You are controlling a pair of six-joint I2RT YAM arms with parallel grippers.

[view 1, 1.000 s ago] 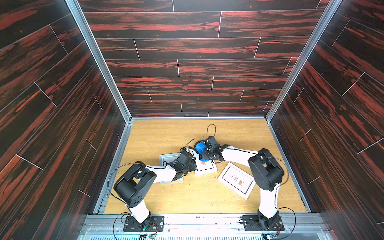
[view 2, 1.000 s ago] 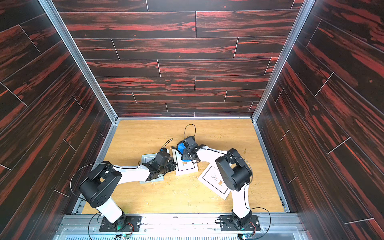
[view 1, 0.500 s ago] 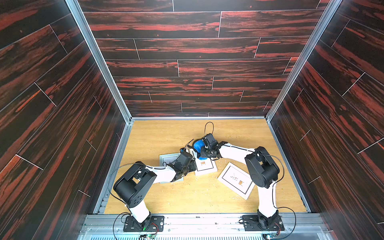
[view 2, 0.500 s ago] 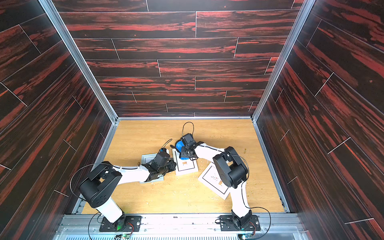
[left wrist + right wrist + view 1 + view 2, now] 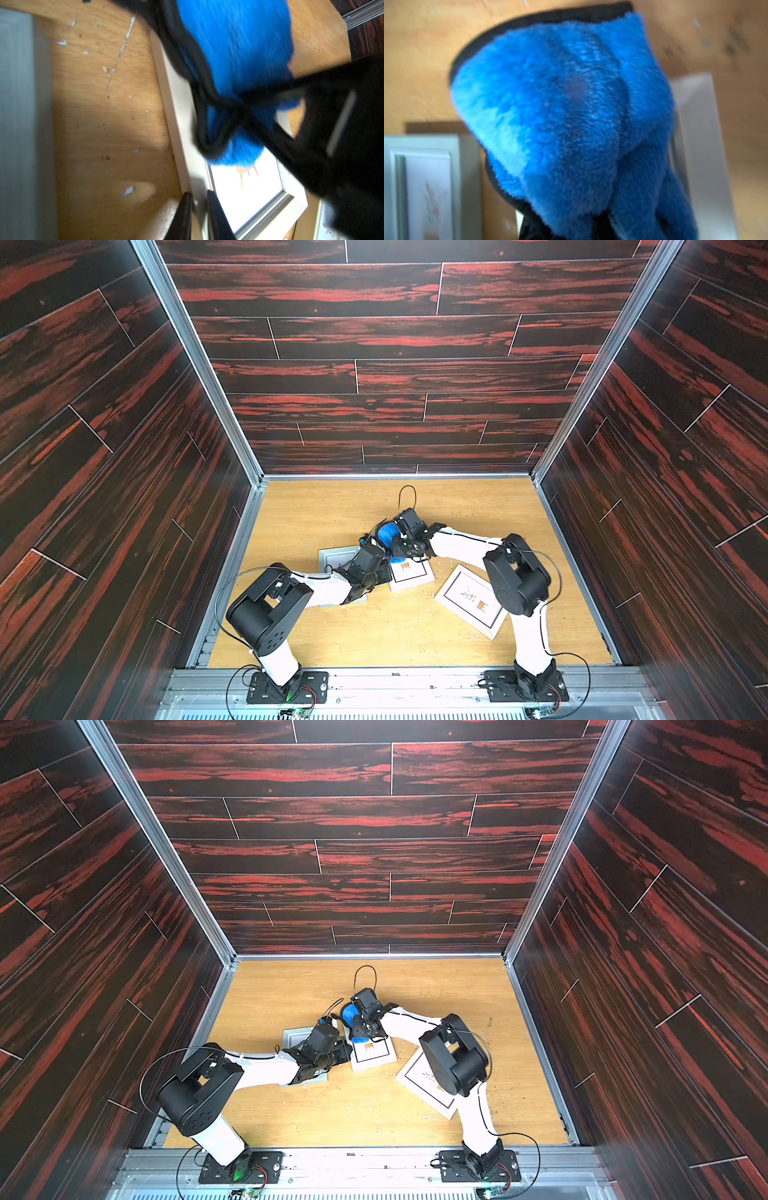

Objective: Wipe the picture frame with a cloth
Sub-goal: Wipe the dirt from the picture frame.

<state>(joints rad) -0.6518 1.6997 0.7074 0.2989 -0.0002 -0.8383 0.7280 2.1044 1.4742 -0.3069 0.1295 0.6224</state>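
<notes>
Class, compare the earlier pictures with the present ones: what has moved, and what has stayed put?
The right gripper, shut on the cloth, has carried it toward the robot's left over the far end of the middle picture frame. The left gripper stays clamped on that frame's edge, and the frame itself has not shifted.

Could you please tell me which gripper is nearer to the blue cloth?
Right. The right gripper is shut on the cloth, which hangs over the picture frame. The left gripper is beside it, its fingers clamped on that frame's edge, apart from the cloth.
</notes>
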